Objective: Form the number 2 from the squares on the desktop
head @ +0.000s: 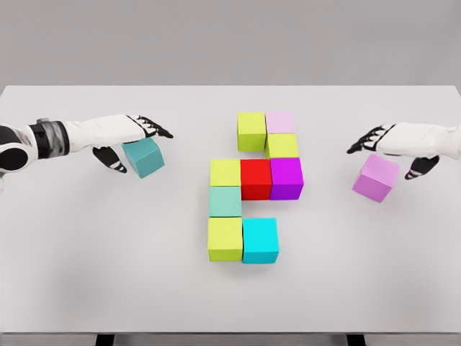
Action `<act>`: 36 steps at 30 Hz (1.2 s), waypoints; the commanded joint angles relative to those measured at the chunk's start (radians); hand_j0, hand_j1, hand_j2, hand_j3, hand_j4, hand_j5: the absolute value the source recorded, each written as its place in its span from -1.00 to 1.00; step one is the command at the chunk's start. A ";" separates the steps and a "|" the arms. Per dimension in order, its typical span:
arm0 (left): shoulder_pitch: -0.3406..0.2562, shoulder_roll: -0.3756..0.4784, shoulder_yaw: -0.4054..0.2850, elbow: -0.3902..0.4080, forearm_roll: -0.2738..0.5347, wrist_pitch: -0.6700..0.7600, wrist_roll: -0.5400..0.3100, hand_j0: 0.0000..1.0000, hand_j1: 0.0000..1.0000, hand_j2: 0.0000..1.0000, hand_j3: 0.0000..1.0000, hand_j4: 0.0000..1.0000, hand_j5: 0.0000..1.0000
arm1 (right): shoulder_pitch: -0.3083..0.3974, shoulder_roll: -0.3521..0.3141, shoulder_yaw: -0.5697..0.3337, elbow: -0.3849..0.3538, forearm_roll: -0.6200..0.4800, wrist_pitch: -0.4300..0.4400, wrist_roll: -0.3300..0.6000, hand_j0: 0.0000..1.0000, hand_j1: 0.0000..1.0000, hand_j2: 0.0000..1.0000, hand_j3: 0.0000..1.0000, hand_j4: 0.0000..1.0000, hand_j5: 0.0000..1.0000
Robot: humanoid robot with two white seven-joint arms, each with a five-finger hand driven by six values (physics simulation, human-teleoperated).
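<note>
Two arms reach inward: left robot hand [133, 140] near teal cube [144, 158], right robot hand [392, 148] near violet cube [376, 178].

Counter [86, 274] plain white; backdrop grey.
Red cube [255, 179] as landmark, all cubes plain, unpatterned.
Left of it: yellow-green cube [225, 173].
Right of it: magenta cube [287, 177].
Above-right: lime cube [282, 145], then pale pink cube [280, 122]; olive-yellow cube [251, 130] straight above.
Below-left: mint cube [225, 202], then chartreuse cube [225, 238]; cyan cube [260, 240] below.
Far left: teal cube [144, 158].
Far right: lilac cube [375, 177].
Left robot hand [137, 140] and right robot hand [389, 148]: white shells, black fingers.
</note>
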 commanded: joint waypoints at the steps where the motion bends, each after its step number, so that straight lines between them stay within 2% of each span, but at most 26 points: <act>1: 0.000 -0.004 0.001 0.004 0.000 0.002 0.001 1.00 1.00 1.00 1.00 1.00 1.00 | 0.000 0.001 0.011 -0.002 0.015 0.002 0.000 1.00 1.00 1.00 1.00 1.00 1.00; 15: 0.000 0.001 0.000 -0.002 -0.004 -0.031 -0.004 1.00 1.00 1.00 1.00 1.00 1.00 | -0.003 0.019 0.029 -0.002 0.046 0.002 0.000 1.00 1.00 1.00 1.00 1.00 1.00; 22: 0.000 -0.007 0.000 0.014 -0.024 -0.030 -0.004 1.00 1.00 1.00 1.00 1.00 1.00 | -0.003 0.005 0.032 -0.049 0.046 0.002 0.000 1.00 1.00 1.00 1.00 1.00 1.00; 28: 0.002 -0.017 0.000 0.030 -0.024 -0.027 -0.002 0.98 0.98 0.98 0.98 0.98 0.98 | -0.002 0.004 0.049 -0.052 0.046 0.002 0.000 0.99 0.99 0.99 0.99 0.99 0.99; 30: 0.003 -0.016 0.000 0.030 -0.023 -0.027 -0.002 0.67 0.67 0.67 0.67 0.67 0.67 | -0.002 0.005 0.051 -0.052 0.046 0.002 0.000 0.94 0.94 0.94 0.94 0.94 0.94; 32: 0.005 -0.014 0.000 0.030 -0.023 -0.027 -0.002 0.50 0.50 0.50 0.50 0.50 0.50 | -0.002 0.004 0.055 -0.051 0.046 0.002 0.000 0.88 0.88 0.88 0.88 0.88 0.88; 33: 0.005 -0.014 0.000 0.028 -0.023 -0.031 -0.002 0.33 0.33 0.33 0.33 0.33 0.33 | -0.002 0.004 0.055 -0.051 0.046 0.002 0.000 0.88 0.88 0.88 0.88 0.88 0.88; 36: 0.008 -0.010 0.000 0.028 -0.023 -0.031 -0.005 0.08 0.08 0.08 0.08 0.08 0.08 | -0.002 0.004 0.061 -0.049 0.046 0.002 0.000 0.84 0.84 0.84 0.84 0.84 0.84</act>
